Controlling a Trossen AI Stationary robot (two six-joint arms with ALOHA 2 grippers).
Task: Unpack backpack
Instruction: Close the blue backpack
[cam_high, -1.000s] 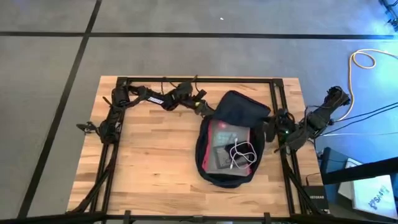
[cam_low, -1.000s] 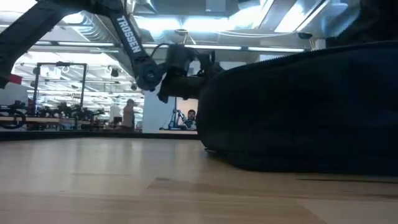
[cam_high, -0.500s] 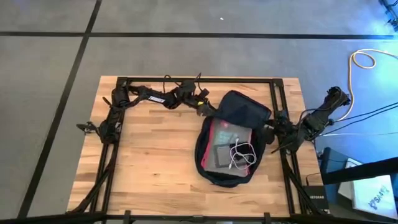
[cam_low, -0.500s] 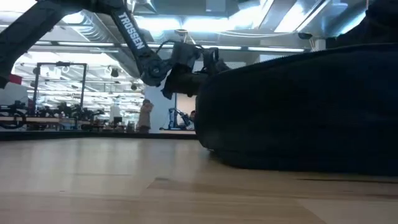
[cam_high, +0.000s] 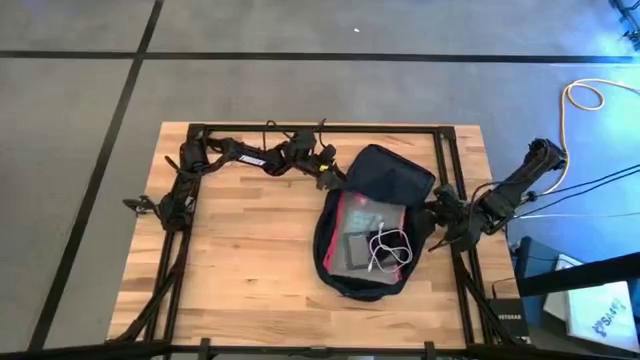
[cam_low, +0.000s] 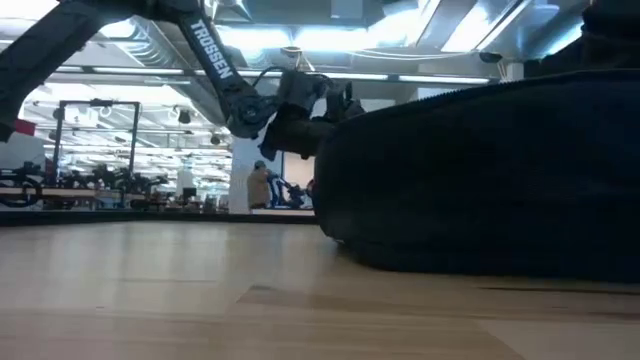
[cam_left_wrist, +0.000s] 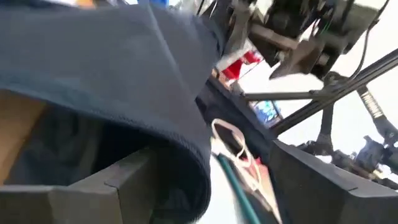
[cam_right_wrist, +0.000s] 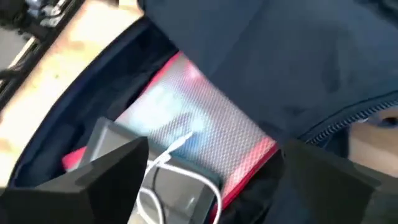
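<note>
1. The large dark navy soft fabric backpack (cam_high: 367, 225) lay flat on the right half of the light wooden butcher-block table (cam_high: 240, 250). Its long axis ran from the near side to the far side of the table, tilted slightly, with the folded-back flap (cam_high: 392, 177) at the far-right end and the rounded end nearest the table's front.
2. The main compartment stood unzipped and open upward. Inside lay a clear mesh zip pouch with red edging (cam_high: 363, 214), a dark flat rectangular device (cam_high: 355, 250) and a coiled white cable (cam_high: 390, 248).
3. The left gripper (cam_high: 328, 176) sat at the bag's far-left rim, just beside the flap. In its wrist view the navy fabric edge (cam_left_wrist: 155, 118) ran between the dark fingers (cam_left_wrist: 93, 190), apparently pinched; contact could not be confirmed.
4. The right gripper (cam_high: 432, 218) hovered at the bag's right rim, pointing inward. Its wrist view showed the two fingers (cam_right_wrist: 81, 171) spread wide, nothing between them, the pouch (cam_right_wrist: 199, 124) ahead.
5. Open room: bare wood to the left and in front of the bag. The black metal frame (cam_high: 300, 128) bordered the table, close on the bag's right side.
</note>
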